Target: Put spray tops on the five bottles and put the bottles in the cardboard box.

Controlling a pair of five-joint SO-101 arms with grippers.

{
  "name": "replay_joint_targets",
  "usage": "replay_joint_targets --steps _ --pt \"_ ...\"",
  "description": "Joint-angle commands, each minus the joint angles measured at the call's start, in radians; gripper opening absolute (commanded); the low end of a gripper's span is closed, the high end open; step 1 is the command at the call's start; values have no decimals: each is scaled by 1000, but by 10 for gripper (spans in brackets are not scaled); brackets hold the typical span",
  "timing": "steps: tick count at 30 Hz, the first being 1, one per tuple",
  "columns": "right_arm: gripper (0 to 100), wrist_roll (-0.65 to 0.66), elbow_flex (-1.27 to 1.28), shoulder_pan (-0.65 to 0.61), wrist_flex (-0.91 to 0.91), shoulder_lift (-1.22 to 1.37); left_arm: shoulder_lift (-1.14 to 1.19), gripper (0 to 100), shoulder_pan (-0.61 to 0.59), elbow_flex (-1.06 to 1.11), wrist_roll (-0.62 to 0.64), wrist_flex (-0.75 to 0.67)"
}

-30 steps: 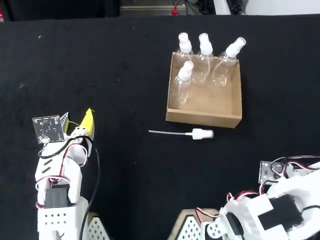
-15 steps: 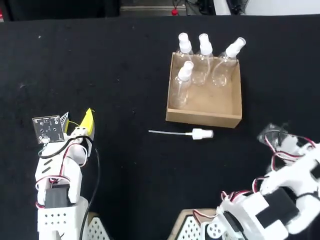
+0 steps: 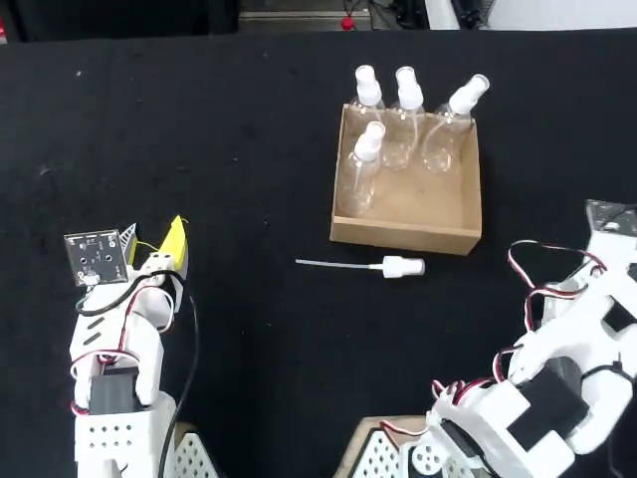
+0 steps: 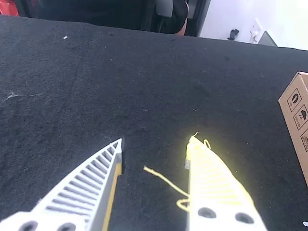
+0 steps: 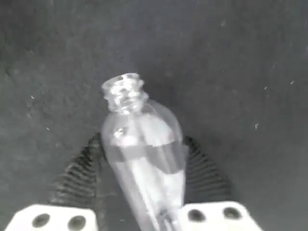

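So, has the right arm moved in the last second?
Yes. The right arm has swung away from the near table edge; its wrist board now sits about level with the cardboard box's front wall, farther out to the side.

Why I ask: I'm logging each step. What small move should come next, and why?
Probably send the left gripper, open and empty, toward the loose spray top lying on the table beside the cardboard box. The right gripper holds a bottle whose neck is bare, so that top is likely what it needs.
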Motion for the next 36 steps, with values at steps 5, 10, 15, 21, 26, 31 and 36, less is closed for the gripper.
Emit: replay_joint_targets --steps 5,10,15,21,26,31,36 --pt "323 -35 -51 -17 -5 -2 2 209 10 22 8 -18" --pt "302 -20 -59 -49 -14 -2 2 209 10 22 8 -18" --pt "304 224 -67 -87 12 -2 2 209 8 22 8 -18" --pt "304 361 -120 -58 71 -2 2 209 10 22 8 -18" --pt "304 422 -101 -8 -21 16 2 209 10 22 8 -18" --pt "302 420 -81 0 -28 120 2 209 10 22 8 -18" --pt "301 420 -154 29 -26 249 2 209 10 22 8 -18"
